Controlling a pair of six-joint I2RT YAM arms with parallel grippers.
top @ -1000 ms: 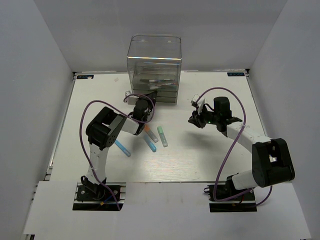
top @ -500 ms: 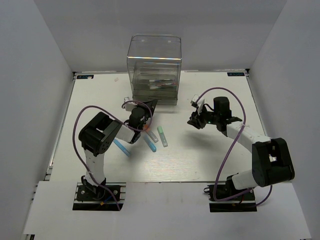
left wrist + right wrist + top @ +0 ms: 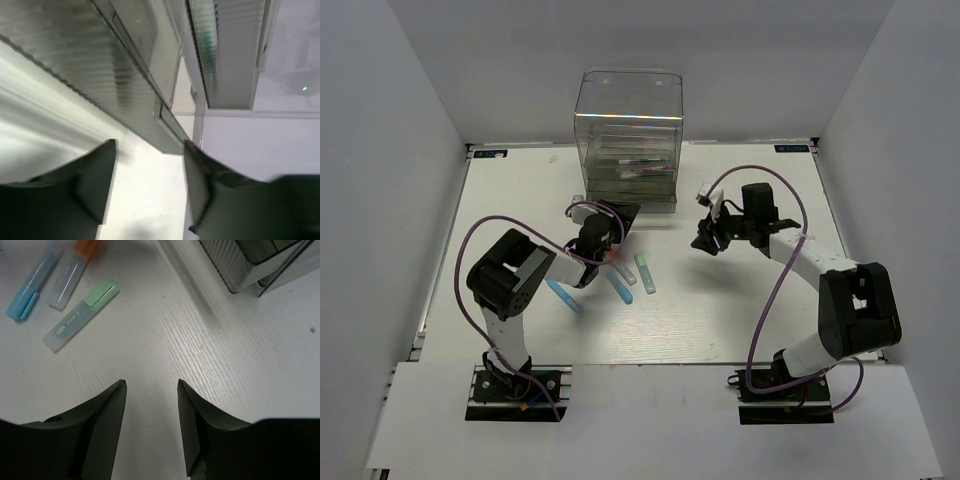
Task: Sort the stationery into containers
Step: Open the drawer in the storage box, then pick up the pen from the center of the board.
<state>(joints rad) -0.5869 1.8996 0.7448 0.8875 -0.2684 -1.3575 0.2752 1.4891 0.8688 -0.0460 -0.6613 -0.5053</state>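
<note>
1. Drawers [image 3: 640,182] stacked in a tall clear cabinet [image 3: 628,110] stand mid-way along the table's [image 3: 520,200] far edge. Thin pens [image 3: 638,167] lie inside one.
2. Left gripper [image 3: 150,150] sits close before the lower drawer fronts, fingers spread with nothing between them.
3. Right gripper [image 3: 151,387] hangs over bare table right of the cabinet, fingers spread and empty.
4. Mint-green marker [image 3: 80,315], orange-capped marker [image 3: 74,272] and light-blue marker [image 3: 30,287] lie side by side near the table's middle. A second light-blue marker [image 3: 563,296] lies apart, towards the left edge.
5. Print on the mint-green barrel is too small to read.
</note>
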